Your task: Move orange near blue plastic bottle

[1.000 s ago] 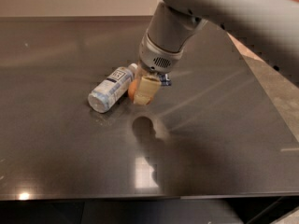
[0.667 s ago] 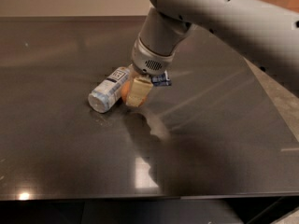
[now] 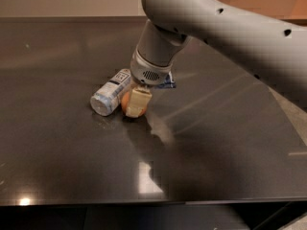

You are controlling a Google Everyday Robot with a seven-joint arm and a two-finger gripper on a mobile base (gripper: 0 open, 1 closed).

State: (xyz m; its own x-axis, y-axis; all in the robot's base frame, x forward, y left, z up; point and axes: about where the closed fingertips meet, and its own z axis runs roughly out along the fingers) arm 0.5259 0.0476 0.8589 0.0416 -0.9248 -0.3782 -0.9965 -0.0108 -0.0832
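Your end effector (image 3: pixel 134 104) is starting to release the orange (image 3: pixel 125 102) down at the counter (image 3: pixel 72 166), just beside the blue plastic bottle (image 3: pixel 111 92) lying on its side. In releasing, you should be opening gently and lifting straight, avoiding nudging the bottle. A dark blue packet (image 3: pixel 167 84) is lying behind.

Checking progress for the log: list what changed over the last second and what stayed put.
The gripper, now starting to open around the orange, moved left and down toward the table, bringing the fruit right beside the blue plastic bottle. The release has just begun. The bottle stayed lying on its side, and the dark blue packet behind the arm did not move.
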